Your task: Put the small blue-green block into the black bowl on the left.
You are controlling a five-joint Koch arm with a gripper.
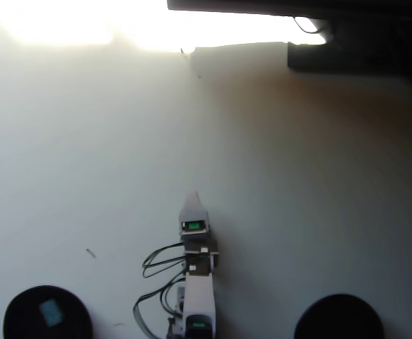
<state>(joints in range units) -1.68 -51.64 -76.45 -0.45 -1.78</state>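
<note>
At lower left of the overhead view, you see the small blue-green block (49, 311) lying inside the black bowl (22, 311). The gripper (193, 196), lower centre, shows one tip; its opening cannot be told, nothing visibly held.

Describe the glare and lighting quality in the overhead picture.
Overhead view: strong glare blows out the table's far edge at top left; the table fades from white to a warmer, dimmer tone on the right; the image is soft, so the small blue-green block in the black bowl looks pale and hazy.
</note>
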